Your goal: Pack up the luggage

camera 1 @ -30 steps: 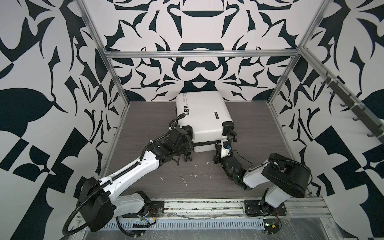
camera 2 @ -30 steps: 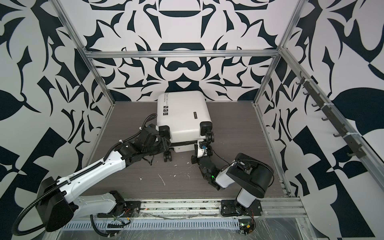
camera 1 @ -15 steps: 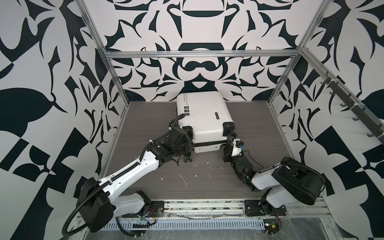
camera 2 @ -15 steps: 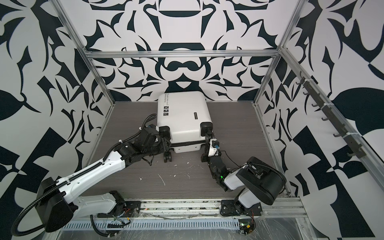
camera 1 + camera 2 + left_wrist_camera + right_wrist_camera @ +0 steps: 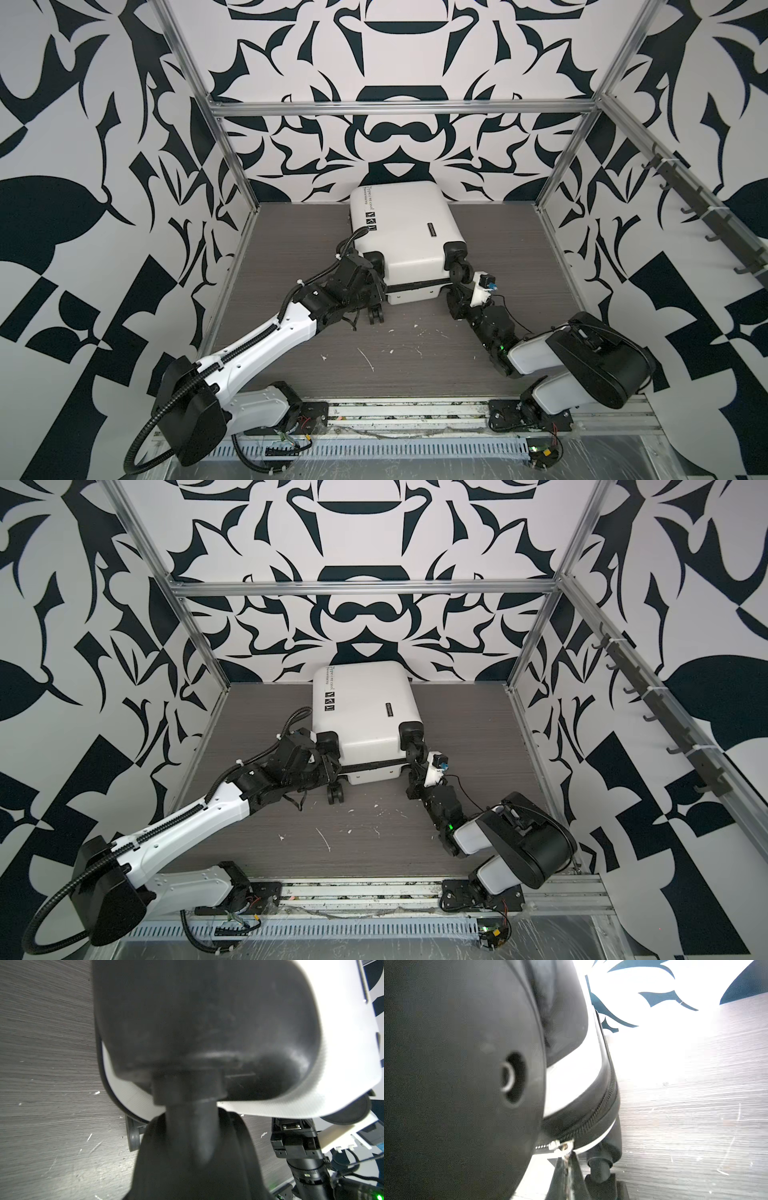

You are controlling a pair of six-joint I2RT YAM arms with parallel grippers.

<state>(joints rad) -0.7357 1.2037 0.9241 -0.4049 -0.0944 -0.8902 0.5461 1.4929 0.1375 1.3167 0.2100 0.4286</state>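
Right now the luggage point(image 5: 403, 232) lies flat on the grey wood-grain table point(image 5: 415, 374), in the far middle close to the patterned back wall. Its wheeled end is turned toward the near side. Its white lid is down, and the black zipper point(image 5: 600, 1111) runs as a dark line along the near end and round the near right corner.

The left gripper point(image 5: 372, 282) is pressed up to the near left corner of the case. In the left wrist view a black corner guard point(image 5: 197, 1022) and the upper wheel point(image 5: 193, 1157) on its stem fill the middle of the picture, very close and blurred. The fingers themselves do not show there, and in both top views they merge with the black wheel. Whether that pincer clamps the wheel or only stands around it cannot be made out.

The right gripper point(image 5: 566, 1167) is at the near right corner, low beside the seam. Its two fingertips are squeezed together on the metal zipper pull point(image 5: 560, 1145), a shiny strip of which runs down between them. Another wheel point(image 5: 446, 1084) looms large and dark at that camera's side, and a lower caster point(image 5: 600, 1167) stands just beyond the fingertips.

Small white flecks point(image 5: 365, 357) are scattered on the table between the two arms, near of the case.
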